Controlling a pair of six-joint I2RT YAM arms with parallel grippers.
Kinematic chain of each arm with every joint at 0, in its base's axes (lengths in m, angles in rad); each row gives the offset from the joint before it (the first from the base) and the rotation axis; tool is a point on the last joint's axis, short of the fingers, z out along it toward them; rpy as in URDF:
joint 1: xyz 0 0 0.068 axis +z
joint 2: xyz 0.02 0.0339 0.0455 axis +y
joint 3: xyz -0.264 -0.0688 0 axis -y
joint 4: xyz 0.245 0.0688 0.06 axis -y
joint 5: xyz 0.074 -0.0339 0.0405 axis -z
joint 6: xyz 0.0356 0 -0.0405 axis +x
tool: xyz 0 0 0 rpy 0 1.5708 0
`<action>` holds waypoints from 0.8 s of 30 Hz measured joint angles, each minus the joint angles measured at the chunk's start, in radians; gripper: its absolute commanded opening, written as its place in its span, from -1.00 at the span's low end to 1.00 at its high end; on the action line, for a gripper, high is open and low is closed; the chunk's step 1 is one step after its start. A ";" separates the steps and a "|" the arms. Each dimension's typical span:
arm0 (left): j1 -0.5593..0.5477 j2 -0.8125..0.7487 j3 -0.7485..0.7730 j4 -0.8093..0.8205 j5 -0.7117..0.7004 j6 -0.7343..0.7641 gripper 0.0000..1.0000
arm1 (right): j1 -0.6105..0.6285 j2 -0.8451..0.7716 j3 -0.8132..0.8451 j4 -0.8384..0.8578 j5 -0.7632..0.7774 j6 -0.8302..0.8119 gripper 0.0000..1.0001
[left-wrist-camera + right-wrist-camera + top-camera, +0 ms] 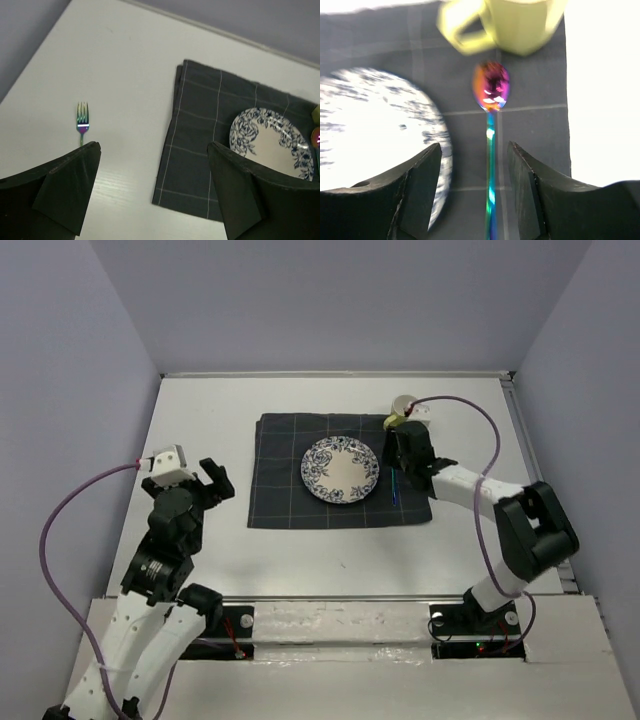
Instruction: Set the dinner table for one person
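- Right gripper (475, 147) hangs loose over the spoon (491, 87), holding nothing — spoon looks placed.
- Next, probably: the wide-open, empty left gripper (154, 147) fetches the fork (82, 120) off the worktop (115, 75).

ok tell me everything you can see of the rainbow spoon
The iridescent metal spoon is shiny, with an oval bowl glowing purple and orange and a thin teal handle. It lies flat on the dark grey grid-lined cloth, right of the blue-patterned white plate, bowl pointing at the yellow-green mug, just short of it. Its handle runs between the right end effector's open fingers, which appear clear of it.
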 measured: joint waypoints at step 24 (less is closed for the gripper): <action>0.409 0.571 0.030 -0.076 0.196 -0.181 0.89 | 0.126 -0.846 -0.262 -0.159 -0.232 0.126 0.29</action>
